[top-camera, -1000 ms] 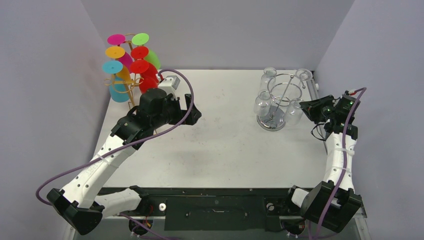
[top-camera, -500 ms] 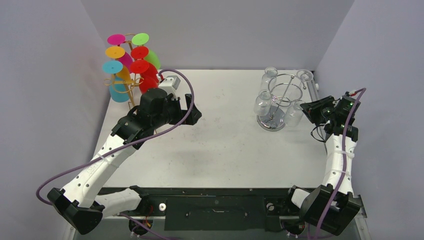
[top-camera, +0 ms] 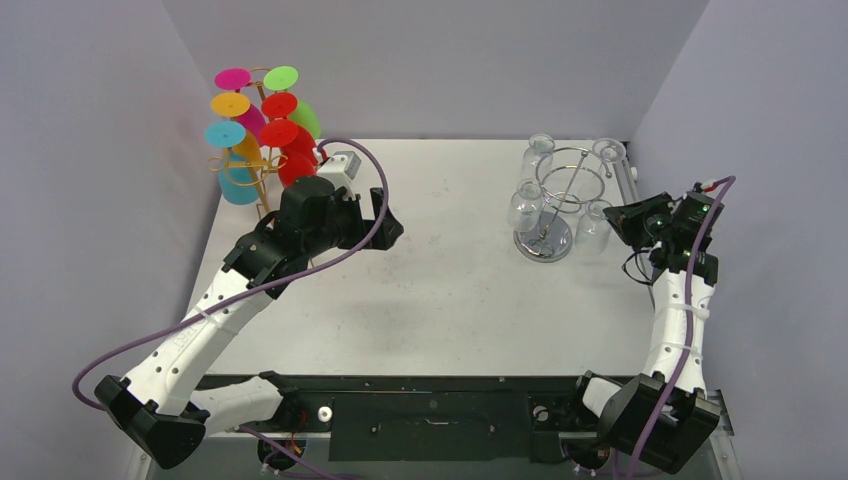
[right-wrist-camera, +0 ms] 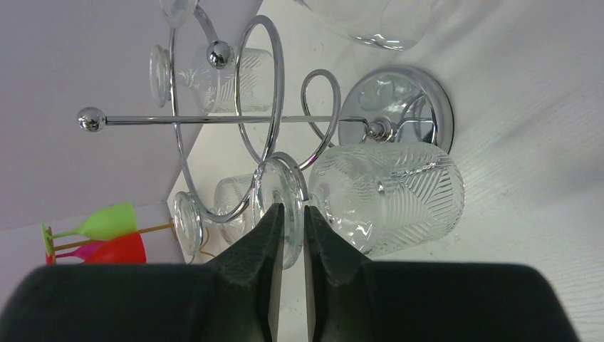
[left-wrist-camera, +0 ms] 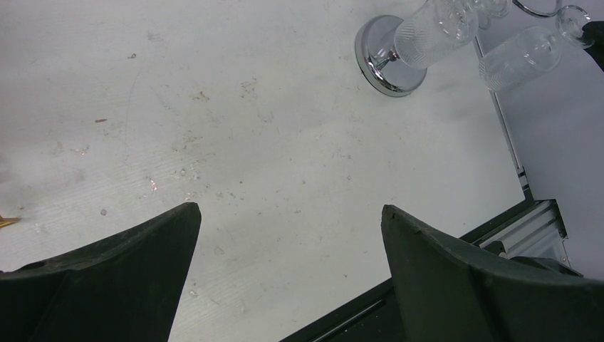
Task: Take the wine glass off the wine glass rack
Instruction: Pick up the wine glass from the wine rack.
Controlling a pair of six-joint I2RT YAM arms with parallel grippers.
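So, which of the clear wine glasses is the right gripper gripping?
The wine glass nearest the right arm: the right gripper pinches its foot; the others are untouched.

The foot of a cut-pattern wine glass (right-wrist-camera: pixel 388 196) is pinched between the nearly closed fingers of the right gripper (right-wrist-camera: pixel 292 209), just beside the chrome wine glass rack (right-wrist-camera: pixel 412 100).

Wine glass (right-wrist-camera: pixel 388 196): clear, cut herringbone pattern. Wine glass rack (right-wrist-camera: pixel 427 92): mirror chrome. Bench (top-camera: pixel 440 290): white, faintly speckled. Far-left plastic glasses (top-camera: pixel 280 132): pink, green, orange, red, teal. Left hand (left-wrist-camera: pixel 288 208), right hand (right-wrist-camera: pixel 292 208): black. Walls (top-camera: pixel 430 60): lilac-grey.
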